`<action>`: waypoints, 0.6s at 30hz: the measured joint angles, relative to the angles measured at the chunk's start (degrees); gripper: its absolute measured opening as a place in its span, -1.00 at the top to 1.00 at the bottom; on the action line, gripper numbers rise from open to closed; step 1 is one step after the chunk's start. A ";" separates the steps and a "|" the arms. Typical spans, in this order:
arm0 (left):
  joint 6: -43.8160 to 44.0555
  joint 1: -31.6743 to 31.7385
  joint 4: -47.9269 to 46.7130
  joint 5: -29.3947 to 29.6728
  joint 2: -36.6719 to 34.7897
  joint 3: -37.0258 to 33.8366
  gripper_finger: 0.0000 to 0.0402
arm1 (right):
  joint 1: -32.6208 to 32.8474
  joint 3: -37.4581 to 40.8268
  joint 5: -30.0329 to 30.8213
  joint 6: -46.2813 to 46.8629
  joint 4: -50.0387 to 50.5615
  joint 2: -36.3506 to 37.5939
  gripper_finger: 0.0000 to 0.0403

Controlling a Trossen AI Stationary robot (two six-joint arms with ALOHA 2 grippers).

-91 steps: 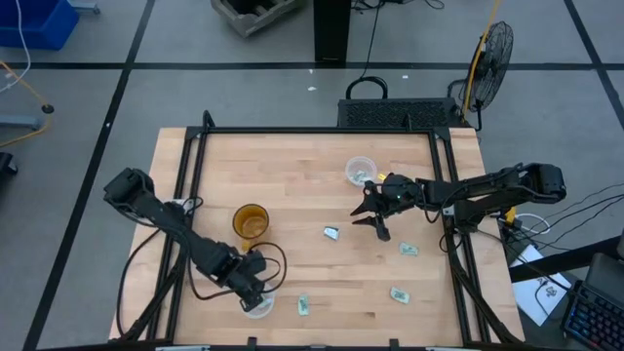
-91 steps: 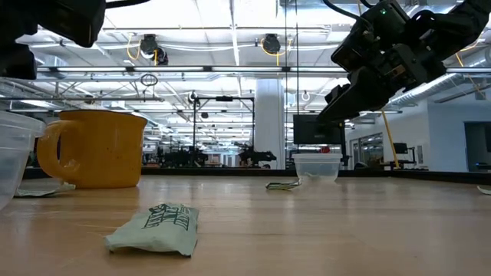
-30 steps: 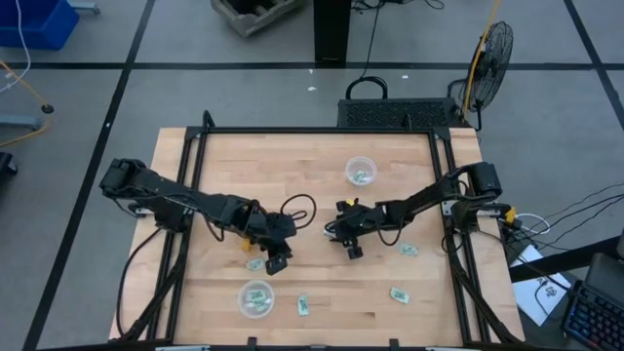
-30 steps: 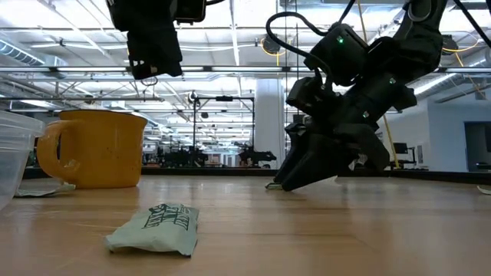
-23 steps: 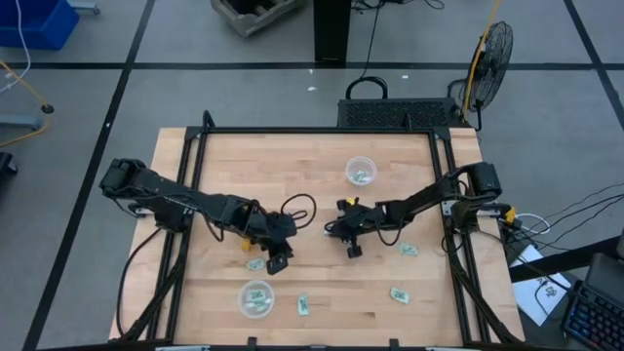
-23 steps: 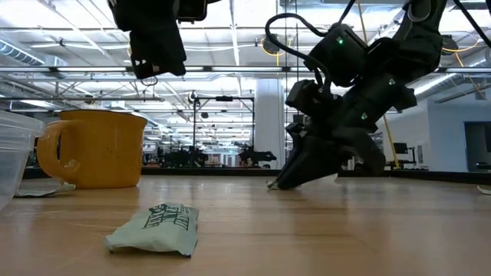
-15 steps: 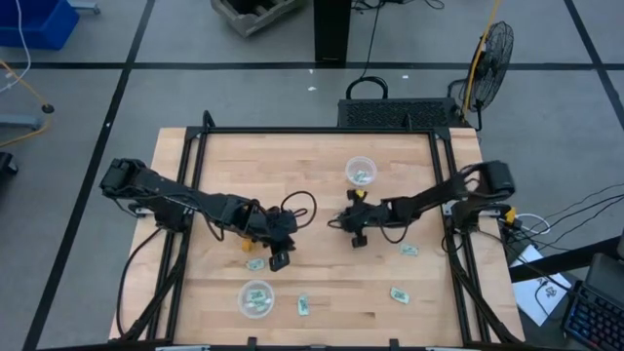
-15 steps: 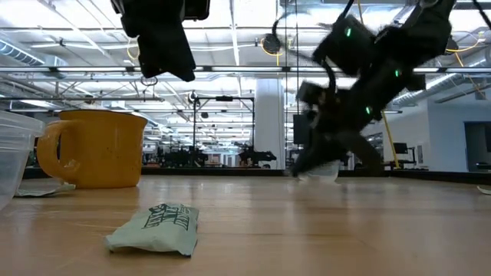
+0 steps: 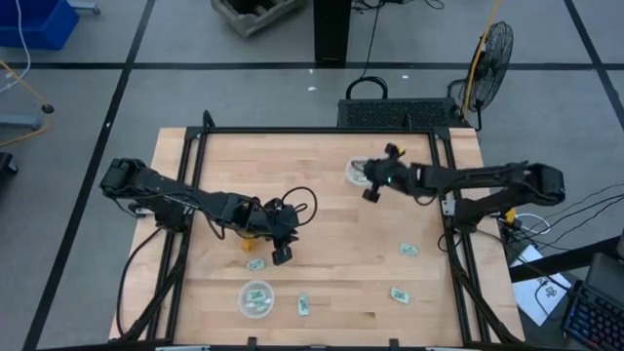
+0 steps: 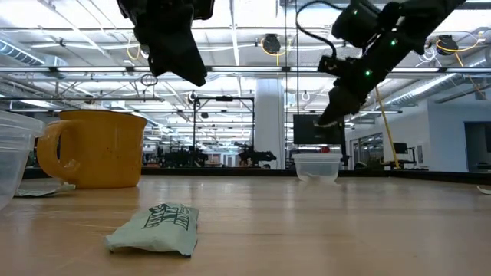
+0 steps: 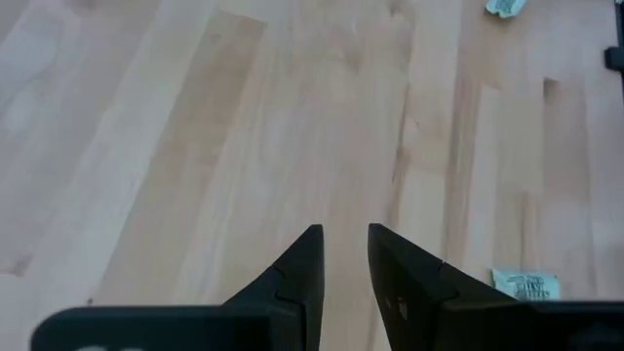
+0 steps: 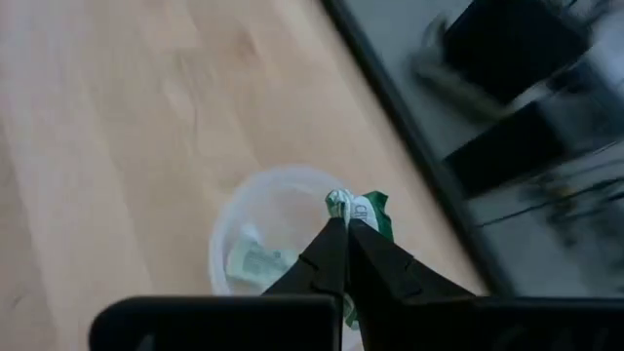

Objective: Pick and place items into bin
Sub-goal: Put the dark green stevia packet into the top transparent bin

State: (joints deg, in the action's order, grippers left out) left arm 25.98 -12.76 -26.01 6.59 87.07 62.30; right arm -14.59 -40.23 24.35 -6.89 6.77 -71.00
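Observation:
My right gripper (image 12: 344, 226) hangs over the clear round bin (image 9: 359, 172) at the table's far middle, shut on a pale green-and-white packet (image 12: 359, 209). Another packet (image 12: 249, 261) lies inside that bin. My left gripper (image 9: 282, 255) hovers at the table's middle left beside the amber cup (image 9: 250, 226), its fingers (image 11: 310, 252) slightly apart with nothing between them. Loose packets lie flat on the wood: one (image 9: 255, 263) near my left gripper, one (image 9: 303, 305) by the near edge, two (image 9: 409, 251) (image 9: 400, 293) on the right. My right gripper pinches the packet between its two fingertips, by the crumpled end (image 12: 340, 205) that sticks out just past them. The fingers slant downward toward the bin. The packet is lifted clear, above the bin's opening (image 12: 283, 200).
A second clear cup (image 9: 256, 297) holding packets stands near the front left. Black frame rails (image 9: 448, 195) run along the table's left, right and far sides. In the low view the amber cup (image 10: 92, 149) stands left and a packet (image 10: 157, 226) lies close in front.
My right gripper has shut on a packet lying at the table's middle, risen with it and swung toward the far edge, and now hangs over the clear bin. The packet has been lifted clear of the wood.

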 joint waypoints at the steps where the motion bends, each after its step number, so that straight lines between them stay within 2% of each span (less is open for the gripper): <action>1: 0.00 0.14 0.29 0.07 0.00 0.00 0.56 | -1.81 0.07 -4.22 1.26 -0.01 -0.05 0.99; 3: 0.00 0.37 0.62 0.09 0.00 0.00 0.56 | -4.80 1.25 -11.01 3.23 -1.57 -0.73 0.99; 4: 0.00 0.51 0.96 0.15 0.00 0.00 0.56 | -5.73 2.10 -12.37 3.59 -2.62 -1.18 0.99; 9: 0.71 0.75 1.60 4.33 0.00 0.00 0.56 | -7.63 5.67 -12.54 4.59 -7.25 -2.01 0.99; 12: -0.28 0.93 1.78 4.59 0.01 0.00 0.56 | -7.63 7.38 -12.56 4.62 -9.86 -2.07 0.98; 18: -1.92 1.03 2.27 4.59 0.02 0.00 0.56 | -7.47 7.63 -12.62 1.92 -11.24 -2.03 0.75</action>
State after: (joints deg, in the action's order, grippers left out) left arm 24.05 -11.73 -23.74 11.18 87.09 62.30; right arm -22.06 -32.60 11.73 -4.97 -4.47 -73.03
